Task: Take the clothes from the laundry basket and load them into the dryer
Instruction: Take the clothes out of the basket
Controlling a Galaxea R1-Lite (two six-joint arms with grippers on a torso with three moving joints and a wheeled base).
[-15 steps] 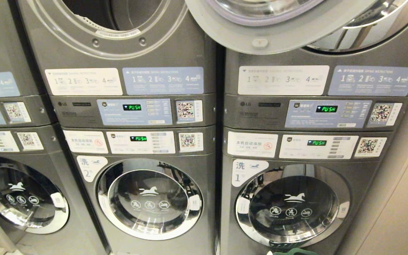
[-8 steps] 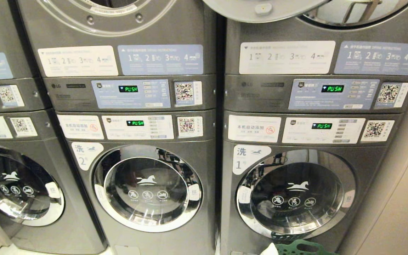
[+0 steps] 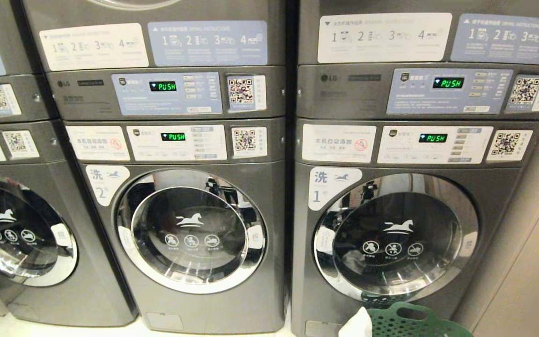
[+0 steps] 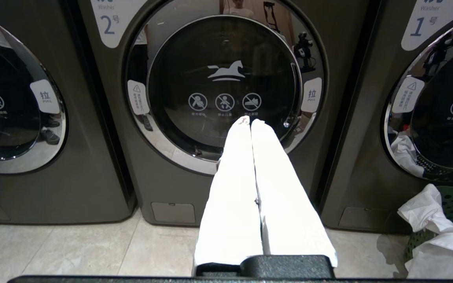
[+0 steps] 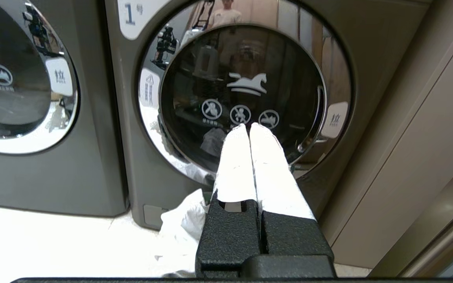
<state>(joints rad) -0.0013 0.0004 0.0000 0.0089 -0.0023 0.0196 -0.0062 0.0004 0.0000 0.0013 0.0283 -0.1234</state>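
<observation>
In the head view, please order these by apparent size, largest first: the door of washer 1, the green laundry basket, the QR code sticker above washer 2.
1. Door of washer 1
2. Green laundry basket, only partly in frame, so its true size is unsure
3. QR code sticker

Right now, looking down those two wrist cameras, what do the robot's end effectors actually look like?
Both look alike. The left end effector has two long, flat white fingers tapering to rounded tips, mounted in a black, rough-textured block. The right end effector matches it: white tapered fingers in a grainy black housing with a small slot at the base. No cables or markings show.
</observation>
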